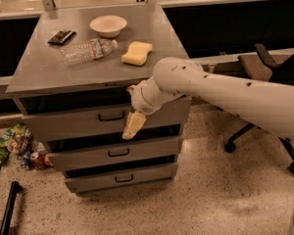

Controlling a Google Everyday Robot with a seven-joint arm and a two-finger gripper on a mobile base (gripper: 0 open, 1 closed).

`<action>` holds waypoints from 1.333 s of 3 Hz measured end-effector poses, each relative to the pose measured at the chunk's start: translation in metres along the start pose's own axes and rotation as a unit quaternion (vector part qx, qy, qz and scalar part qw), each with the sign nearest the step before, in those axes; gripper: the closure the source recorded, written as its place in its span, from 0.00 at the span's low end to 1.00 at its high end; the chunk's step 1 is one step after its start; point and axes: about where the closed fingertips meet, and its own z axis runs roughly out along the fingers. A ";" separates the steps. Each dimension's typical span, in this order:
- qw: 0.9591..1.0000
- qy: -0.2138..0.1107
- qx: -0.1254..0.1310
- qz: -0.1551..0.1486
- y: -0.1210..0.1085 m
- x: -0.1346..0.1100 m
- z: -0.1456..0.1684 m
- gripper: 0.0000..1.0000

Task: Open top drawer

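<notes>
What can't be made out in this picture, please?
1. Camera view: the top drawer's right end, hidden behind the arm.
2. Whether the gripper, just right of the drawer's handle, touches the front: depth unclear.
3. Drawer interiors: only dark gaps show.
4. The flat black item on the cabinet top: too small to identify.

Bare floor fronts the top drawer (only the gripper and arm hang there, beside the handle).

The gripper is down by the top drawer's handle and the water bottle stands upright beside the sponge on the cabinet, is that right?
Not quite: the camera view shows the water bottle lying on its side beside the sponge on the cabinet. The gripper is indeed by the handle of the top drawer.
</notes>
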 end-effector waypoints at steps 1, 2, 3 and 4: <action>1.000 0.014 -0.006 0.001 0.007 0.008 0.003 0.00; 0.999 0.038 -0.005 -0.002 0.010 0.019 0.001 0.00; 0.998 0.057 0.004 -0.011 0.012 0.029 -0.005 0.00; 0.998 0.057 0.004 -0.011 0.012 0.029 -0.005 0.00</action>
